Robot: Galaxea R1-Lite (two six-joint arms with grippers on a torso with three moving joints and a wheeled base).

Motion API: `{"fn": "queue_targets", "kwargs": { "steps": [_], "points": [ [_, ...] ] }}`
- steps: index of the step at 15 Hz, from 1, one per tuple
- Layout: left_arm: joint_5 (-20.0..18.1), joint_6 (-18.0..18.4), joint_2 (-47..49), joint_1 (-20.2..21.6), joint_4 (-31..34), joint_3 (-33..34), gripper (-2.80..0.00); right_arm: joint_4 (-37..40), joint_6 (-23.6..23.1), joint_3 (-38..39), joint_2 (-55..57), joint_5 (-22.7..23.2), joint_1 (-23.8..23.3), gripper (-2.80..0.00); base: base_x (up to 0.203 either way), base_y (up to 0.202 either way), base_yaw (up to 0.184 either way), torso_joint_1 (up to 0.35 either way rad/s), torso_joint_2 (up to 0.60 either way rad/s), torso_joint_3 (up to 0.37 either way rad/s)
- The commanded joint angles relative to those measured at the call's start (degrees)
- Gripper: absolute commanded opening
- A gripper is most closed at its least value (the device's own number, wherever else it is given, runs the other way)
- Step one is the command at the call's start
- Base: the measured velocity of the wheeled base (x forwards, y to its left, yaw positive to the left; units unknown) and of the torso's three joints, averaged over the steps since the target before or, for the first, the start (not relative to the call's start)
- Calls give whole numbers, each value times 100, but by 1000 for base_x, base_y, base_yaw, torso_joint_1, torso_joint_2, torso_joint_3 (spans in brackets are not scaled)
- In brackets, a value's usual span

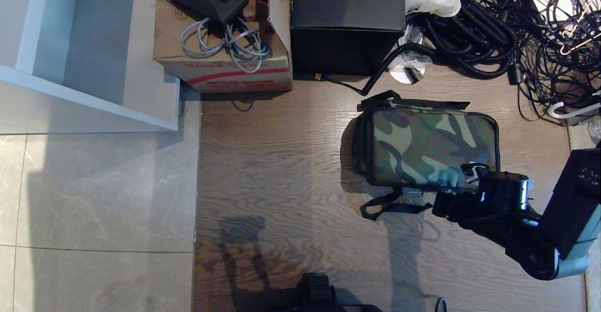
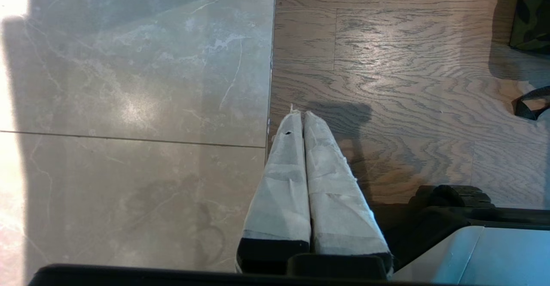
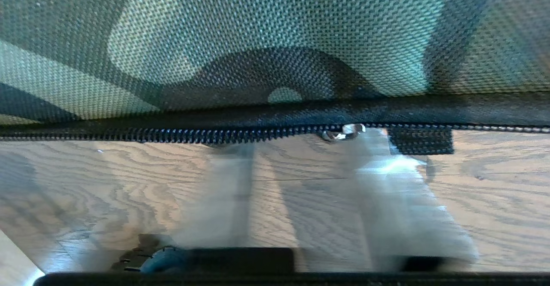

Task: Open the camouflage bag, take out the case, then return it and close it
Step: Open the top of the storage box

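Camouflage bag lies zipped on wood floor, right tool at its near edge.
Head view: right tool at the bag's 5 o'clock corner. Left wrist view: left tool pressed together, empty, above floor. Right wrist view: fingers blurred, parted, flanking the zipper pull; grip undetermined.

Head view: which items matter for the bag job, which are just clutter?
Job:
soft camouflage fabric bag, zipped shut
right end effector at its zipper

Clutter:
brown cardboard box
black cube box
tangled black cables
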Motion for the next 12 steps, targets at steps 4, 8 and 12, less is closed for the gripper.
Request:
{"fn": "queue_targets", "kwargs": {
  "steps": [4,8,12],
  "points": [
    [8,-1,-2,1,-1,0,-280,-93,-29,80,-116,7,54,-280,0,0,0,0,0,0],
    [6,-1,-2,1,-1,0,-280,61,-177,408,-604,209,43,-280,0,0,0,0,0,0],
    [8,-1,-2,1,-10,0,-280,213,-863,564,-523,286,36,0,0,0,0,0,0,0]
  ]
}}
